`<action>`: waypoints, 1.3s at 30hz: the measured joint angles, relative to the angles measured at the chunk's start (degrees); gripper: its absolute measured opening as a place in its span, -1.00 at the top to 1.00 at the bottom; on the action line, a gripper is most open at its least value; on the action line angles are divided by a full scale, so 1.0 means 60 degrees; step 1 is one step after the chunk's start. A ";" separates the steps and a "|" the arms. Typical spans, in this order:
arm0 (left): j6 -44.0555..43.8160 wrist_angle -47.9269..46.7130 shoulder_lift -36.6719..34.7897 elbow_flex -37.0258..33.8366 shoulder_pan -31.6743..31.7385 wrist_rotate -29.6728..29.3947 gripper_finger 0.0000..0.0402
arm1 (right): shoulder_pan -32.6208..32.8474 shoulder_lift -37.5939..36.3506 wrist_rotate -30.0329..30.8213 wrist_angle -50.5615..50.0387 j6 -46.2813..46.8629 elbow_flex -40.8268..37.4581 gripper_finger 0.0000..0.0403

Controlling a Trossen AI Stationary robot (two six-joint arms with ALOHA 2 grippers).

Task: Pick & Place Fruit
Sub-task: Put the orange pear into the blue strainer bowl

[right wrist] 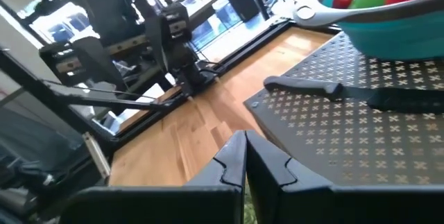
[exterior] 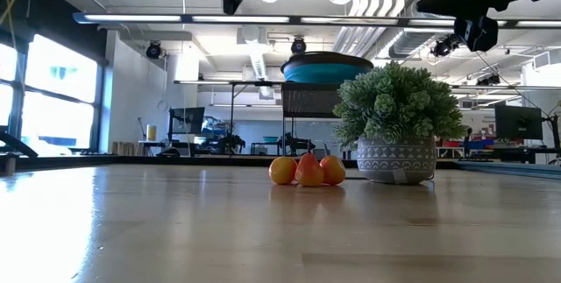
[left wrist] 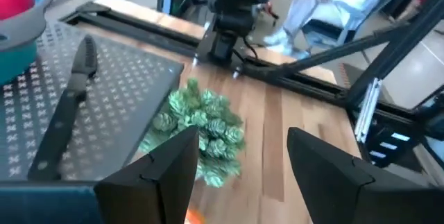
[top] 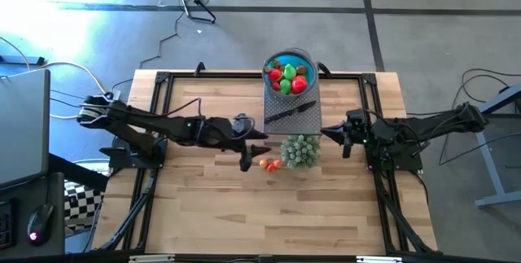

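High view, fruit: most of the fruit (top: 288, 78) fills a blue bowl (top: 308, 58) at the far edge of the tabletop (top: 244, 198); a few orange pieces (top: 269, 164) lie loose near the middle.
High view, obstacles: a potted plant (top: 300, 151) stands just beside the loose pieces, on their right. A black-handled knife (top: 286, 114) lies on a grey perforated mat (top: 281, 100) between plant and bowl.
High view, arms: the left hand (top: 254, 151) hovers just left of the loose pieces; the right hand (top: 332, 133) waits to the right of the plant.
High view, open room: the near half of the tabletop is bare wood inside a black frame.
Low view: three orange pieces (exterior: 307, 170) sit touching each other, just left of the plant's patterned pot (exterior: 396, 159). Both arms hang above. A bright workshop lies beyond.
Left wrist view: the left hand's fingers (left wrist: 156, 175) stand spread, nothing between them, beside the plant (left wrist: 201, 130); a person sits in the background.
Right wrist view: the right hand's fingers (right wrist: 229, 165) are pressed together, empty, near the mat's corner (right wrist: 291, 123).
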 joint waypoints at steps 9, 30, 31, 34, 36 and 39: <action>0.2119 -0.0857 -0.0096 -0.0244 0.0408 -0.0310 -0.07 | -0.0004 0.0317 -0.0215 0.0150 0.0269 0.0000 0.99; -0.0329 -0.0942 0.1557 -0.0984 -0.0772 -0.0360 -0.07 | -0.0004 0.0317 -0.1601 0.0138 0.0736 0.0000 0.99; -0.0329 -0.0905 0.1692 -0.0984 -0.0903 -0.0363 -0.07 | -0.0002 0.0319 -0.1673 0.0140 0.0761 0.0000 0.99; -0.0318 -0.0821 0.2069 -0.0987 -0.1232 -0.0354 -0.07 | 0.0000 0.0354 -0.1699 0.0127 0.0792 0.0000 0.99; -0.0329 -0.0750 0.2335 -0.0987 -0.1360 -0.0356 -0.07 | -0.0004 0.0350 -0.1695 0.0142 0.0801 0.0000 0.99; -0.0329 -0.0588 0.2683 -0.0998 -0.1399 -0.0321 -0.07 | 0.0000 0.0351 -0.1695 0.0138 0.0801 0.0000 0.99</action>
